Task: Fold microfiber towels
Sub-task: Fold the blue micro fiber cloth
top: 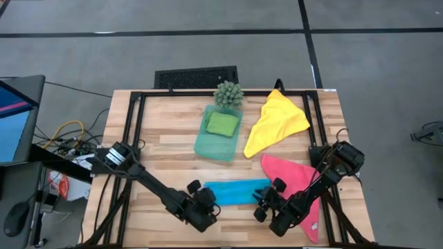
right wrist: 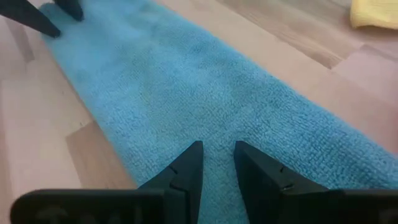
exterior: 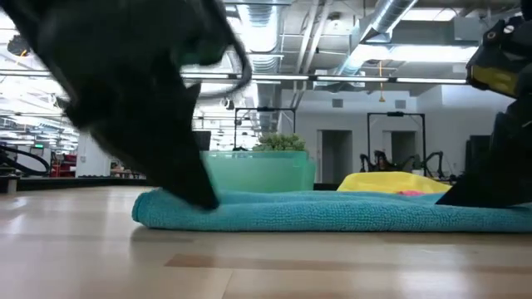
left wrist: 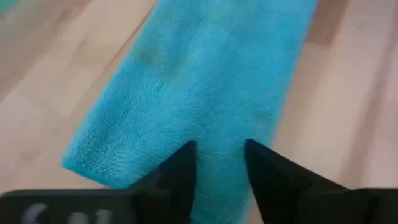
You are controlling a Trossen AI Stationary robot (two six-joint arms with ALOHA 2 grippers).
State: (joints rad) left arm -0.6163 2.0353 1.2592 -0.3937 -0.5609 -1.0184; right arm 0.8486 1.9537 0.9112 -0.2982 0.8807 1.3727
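We see the bright blue microfiber towel [top: 237, 191] lying as a long folded strip on the light wooden table [top: 166, 149], stretched between our two grippers. The left gripper [left wrist: 219, 163] sits at one end of that strip, its two dark fingers [left wrist: 181, 167] a narrow gap apart with blue cloth showing between them; we cannot tell whether they pinch the cloth or only rest on it. The right gripper [right wrist: 217, 163] is at the other end, its fingers [right wrist: 255, 168] likewise a little apart over the towel's edge, and again we cannot tell if cloth is clamped.

Just beside the right gripper, partly under that arm, lies the hot pink microfiber towel [top: 294, 173], spread loosely. Farther out beyond it is the yellow microfiber towel [top: 275, 122], crumpled into a rough triangle. Beyond the blue strip, ahead of both grippers, stands the translucent teal rectangular tray [top: 209, 146], with the lime green microfiber towel [top: 222, 123] folded inside it. The small spiky green plant [top: 228, 94] stands at the tray's far end.
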